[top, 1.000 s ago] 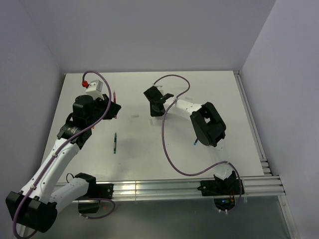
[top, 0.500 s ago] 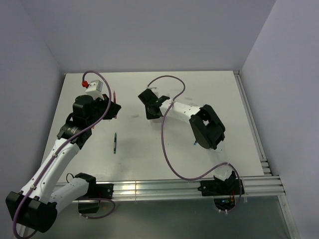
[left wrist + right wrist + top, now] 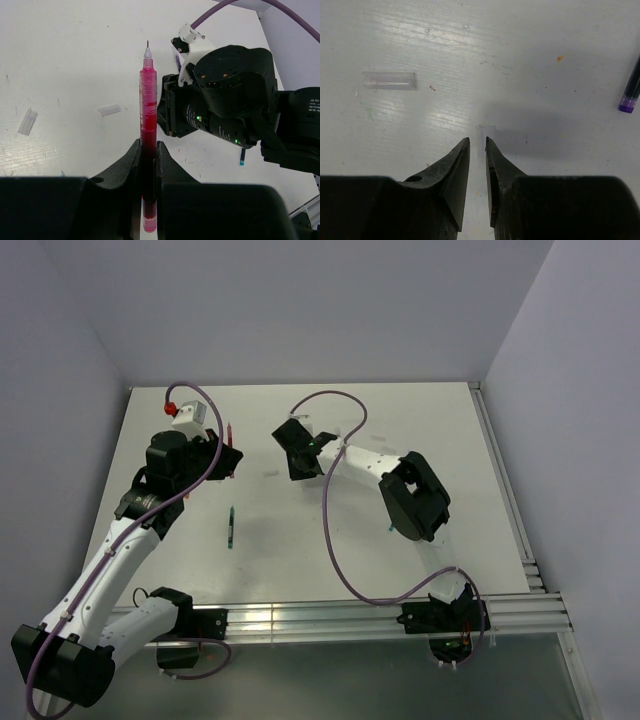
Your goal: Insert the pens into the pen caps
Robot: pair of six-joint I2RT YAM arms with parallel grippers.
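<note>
- The left tool [image 3: 148, 145] is pressed together on a thin, translucent red pen [image 3: 148, 110] and pinches its lower barrel. The pen runs straight out past the black fingers [image 3: 132, 162], and its fine metal tip is bare.
- Seen from above, the left tool [image 3: 224, 456] hangs over the far left part of the flat white bench [image 3: 440, 420]. The red pen [image 3: 229, 430] points toward the far edge.
- The right tool [image 3: 477, 141] points down at the bench near its middle. Its black fingers [image 3: 455, 170] stand a narrow gap apart, with bare bench showing between them.
- A small, pale, translucent tube cap [image 3: 484, 131] sits on the bench right at those fingertips, in line with the gap. I cannot tell whether either finger touches it.
- A longer clear cap [image 3: 389, 80] lies flat on its side, well apart to the upper left in the right wrist view.
- A dark pen with a purple end [image 3: 631, 90] lies at the right edge of that view.
- The left wrist view shows two pale caps on the bench to the left of the red pen, one near it [image 3: 109, 110] and one farther off [image 3: 27, 122].
- The right arm [image 3: 225, 105] fills that view just to the right of the red pen.
- A thin green pen [image 3: 231, 527] lies on the bench, nearer the bases than the left tool.
- The tip of a light blue pen [image 3: 241, 159] shows below the right arm.
</note>
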